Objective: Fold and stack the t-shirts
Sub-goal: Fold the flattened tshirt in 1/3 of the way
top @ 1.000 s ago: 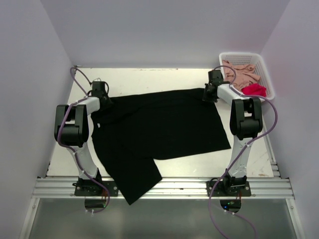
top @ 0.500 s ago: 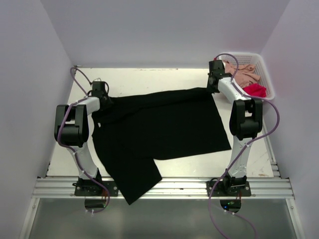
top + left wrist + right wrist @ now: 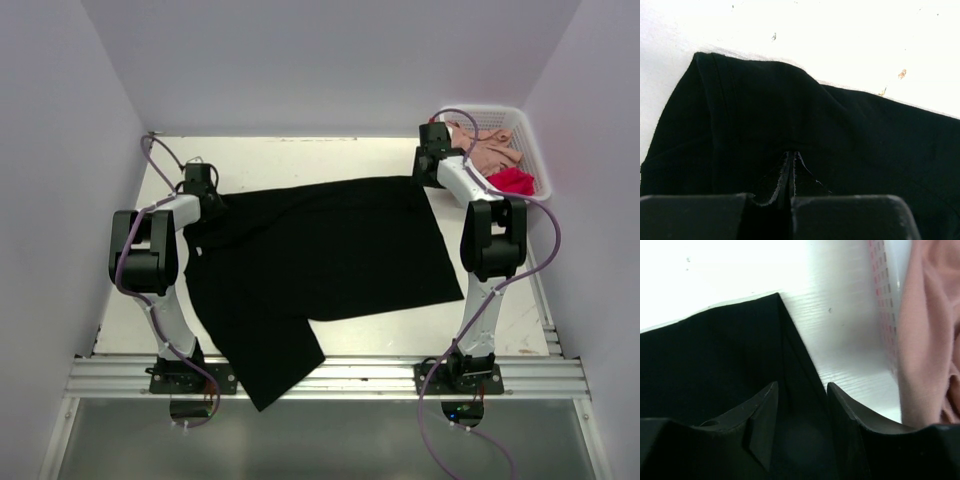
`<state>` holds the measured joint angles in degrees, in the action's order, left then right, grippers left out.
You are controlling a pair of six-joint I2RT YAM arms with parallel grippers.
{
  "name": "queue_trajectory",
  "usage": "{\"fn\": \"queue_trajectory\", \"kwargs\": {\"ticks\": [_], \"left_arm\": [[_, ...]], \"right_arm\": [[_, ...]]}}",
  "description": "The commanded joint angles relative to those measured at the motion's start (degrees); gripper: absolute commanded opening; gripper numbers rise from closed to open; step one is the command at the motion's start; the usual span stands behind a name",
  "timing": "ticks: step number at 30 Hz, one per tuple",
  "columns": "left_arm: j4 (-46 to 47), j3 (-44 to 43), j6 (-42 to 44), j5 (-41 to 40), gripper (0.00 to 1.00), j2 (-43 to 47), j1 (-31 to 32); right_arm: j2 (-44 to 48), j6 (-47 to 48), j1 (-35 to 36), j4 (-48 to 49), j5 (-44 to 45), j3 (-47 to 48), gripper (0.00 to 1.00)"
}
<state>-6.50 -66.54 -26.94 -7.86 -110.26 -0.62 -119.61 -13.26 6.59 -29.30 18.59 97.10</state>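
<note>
A large black t-shirt (image 3: 330,250) lies spread on the white table (image 3: 300,160), and one part hangs over the near edge. My left gripper (image 3: 213,205) is shut on the cloth near the shirt's far left corner; the left wrist view shows its closed fingertips (image 3: 791,156) pinching a black fold (image 3: 840,125). My right gripper (image 3: 424,176) is open just above the shirt's far right corner (image 3: 715,355), and its jaws (image 3: 801,387) straddle the right hem without gripping it. A dusty pink shirt (image 3: 485,150) and a bright red shirt (image 3: 512,180) lie in the basket.
The white lattice basket (image 3: 530,140) stands at the table's far right corner, close to my right gripper. Its wall (image 3: 885,300) and the pink cloth (image 3: 930,340) show in the right wrist view. White walls enclose the table on three sides.
My right gripper has moved from the shirt's far right corner a little toward the back and the basket. That corner now lies flat. The left arm has not moved.
</note>
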Motion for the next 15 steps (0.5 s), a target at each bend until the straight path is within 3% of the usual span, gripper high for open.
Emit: {"fn": "queue_trajectory", "kwargs": {"ticks": [1,5,15], "left_arm": [[-1.9,0.6,0.2,-0.8,0.00,0.0,-0.3],[-2.2,0.6,0.5,-1.0,0.00,0.2,-0.4],[-2.2,0.7,0.3,-0.4,0.00,0.1,-0.3]], "right_arm": [[-0.1,-2.3,-0.2,0.3,-3.4,0.6,0.47],[-0.4,-5.3,-0.2,-0.6,-6.2,-0.3,0.38],[8.8,-15.6,-0.5,7.8,-12.4,-19.6,0.42]]}}
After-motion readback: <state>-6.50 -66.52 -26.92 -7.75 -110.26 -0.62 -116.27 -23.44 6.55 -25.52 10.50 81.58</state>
